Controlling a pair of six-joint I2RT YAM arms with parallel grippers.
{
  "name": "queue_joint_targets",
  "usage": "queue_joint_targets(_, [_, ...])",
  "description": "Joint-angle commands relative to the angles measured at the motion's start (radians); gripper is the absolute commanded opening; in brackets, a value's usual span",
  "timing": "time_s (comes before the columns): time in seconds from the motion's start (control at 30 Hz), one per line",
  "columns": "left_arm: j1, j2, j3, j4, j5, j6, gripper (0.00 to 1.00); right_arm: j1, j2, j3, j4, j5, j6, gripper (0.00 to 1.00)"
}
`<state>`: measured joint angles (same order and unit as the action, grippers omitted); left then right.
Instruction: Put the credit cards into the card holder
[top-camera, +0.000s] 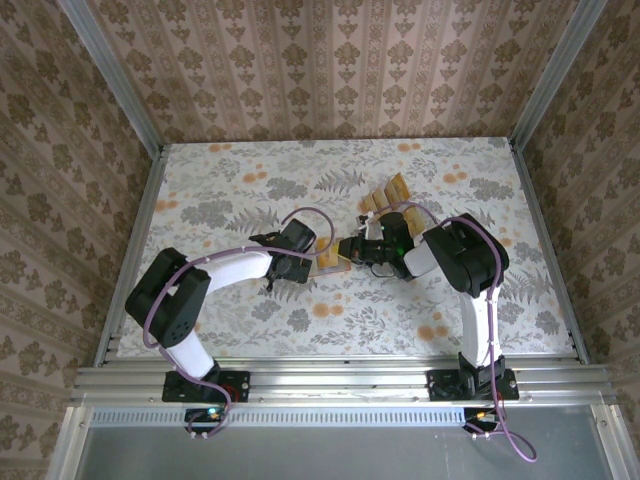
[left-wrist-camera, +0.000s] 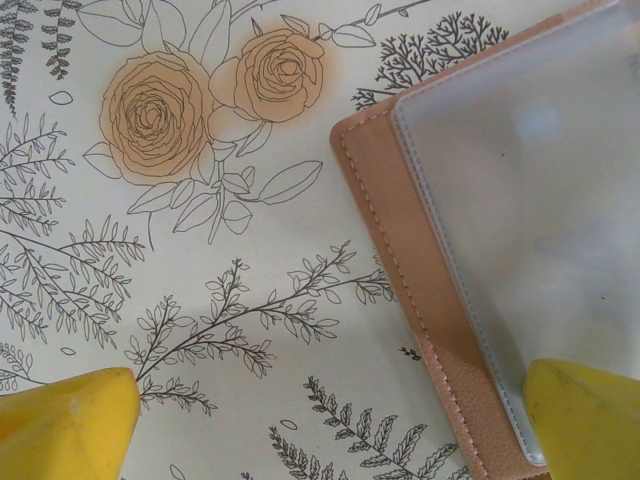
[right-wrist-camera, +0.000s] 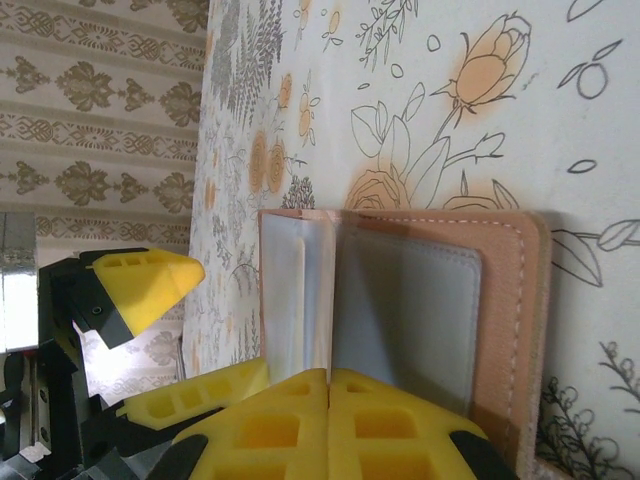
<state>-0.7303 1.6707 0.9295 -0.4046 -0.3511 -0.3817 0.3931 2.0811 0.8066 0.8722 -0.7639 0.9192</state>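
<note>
Soft, even light is filling the top view, keeping the desk (top-camera: 250, 180) bright, and the arms (top-camera: 240, 268) are casting only faint, diffuse shadows beneath them. The frame rails (top-camera: 108, 70) are leaning outward toward the corners, as through a wide lens. In the left wrist view the desk's print is showing crisp, while the yellow fingers (left-wrist-camera: 60, 425) of the left end effector (left-wrist-camera: 330, 425) are blurring at the lower corners. The card holder (left-wrist-camera: 405, 250) is giving off a milky sheen on its clear pocket. In the right wrist view the right end effector (right-wrist-camera: 328, 385) is looking soft up close, the holder's fold is lying in shadow, and a white patch (right-wrist-camera: 18, 310) is blowing out at the left edge.
</note>
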Motion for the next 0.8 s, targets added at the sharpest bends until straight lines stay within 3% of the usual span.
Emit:
queue_joint_targets(0.0, [0.010,-0.013,-0.024,-0.053,-0.023,-0.003,1.00,-0.011,0.024,0.000,-0.075,-0.012,-0.032,0.00])
queue_joint_targets(0.77, [0.012,-0.005,-0.017,-0.055,-0.022,-0.004,1.00,-0.003,0.067,0.046,-0.088,-0.108,-0.025,0.00])
